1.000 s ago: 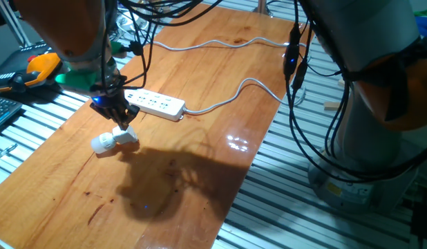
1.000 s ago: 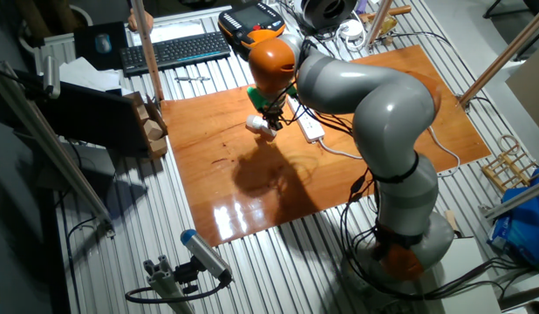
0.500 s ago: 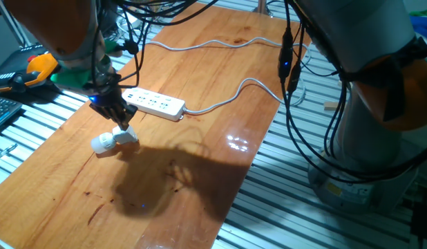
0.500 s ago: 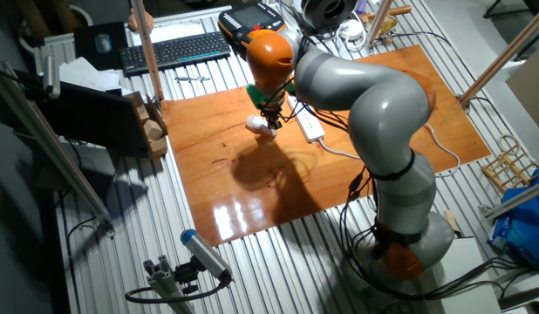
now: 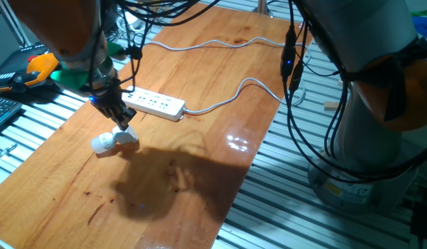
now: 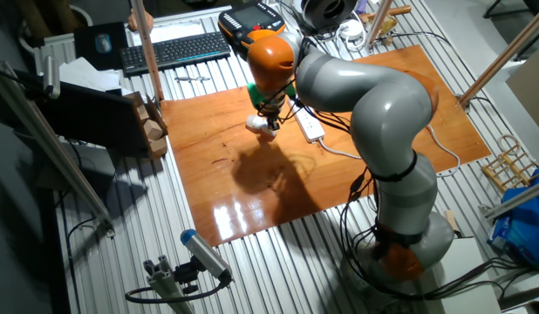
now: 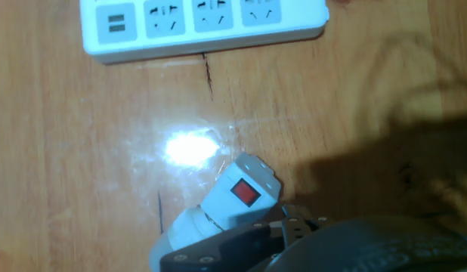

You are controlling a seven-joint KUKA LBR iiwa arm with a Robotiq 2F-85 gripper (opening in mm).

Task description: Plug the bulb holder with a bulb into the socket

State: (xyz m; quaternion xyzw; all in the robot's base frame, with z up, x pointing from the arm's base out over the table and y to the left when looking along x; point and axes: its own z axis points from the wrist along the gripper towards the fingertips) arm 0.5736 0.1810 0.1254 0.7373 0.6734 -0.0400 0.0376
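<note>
since a second ago almost nothing has changed: the tool [image 5: 119, 123] stays low over the bulb holder [image 5: 115, 140], with only a slight shift of the wrist and hanging cables, and the holder has not moved on the counter [image 5: 200, 159].

the holder lies on its side, just beside the socket [image 5: 155, 104] on the side away from that strip's grey cable [image 5: 231, 97], close but not touching it. the bulb [image 5: 99, 144] is at the end of the holder that points away from the socket. in the hand view the red switch [image 7: 246, 193] faces up, the square plug end points roughly toward the socket [image 7: 199, 24], and the outlets face upward.

the dark fingers sit right at the holder's plug end, but no view shows clearly whether they are closed on it or merely beside it, so i cannot tell the state of the grip.

the risks i see from here:
- the holder lies flat while the outlets face up, so it has to be stood on end; a grip on only one corner could let it swivel or slip during that turn.
- squeezing the smooth rounded body could shoot it out sideways toward the socket.
- pressing down with the pins misaligned would likely shove the power strip along the counter, since nothing holds it.
- the hanging cables could snag near the strip.
</note>
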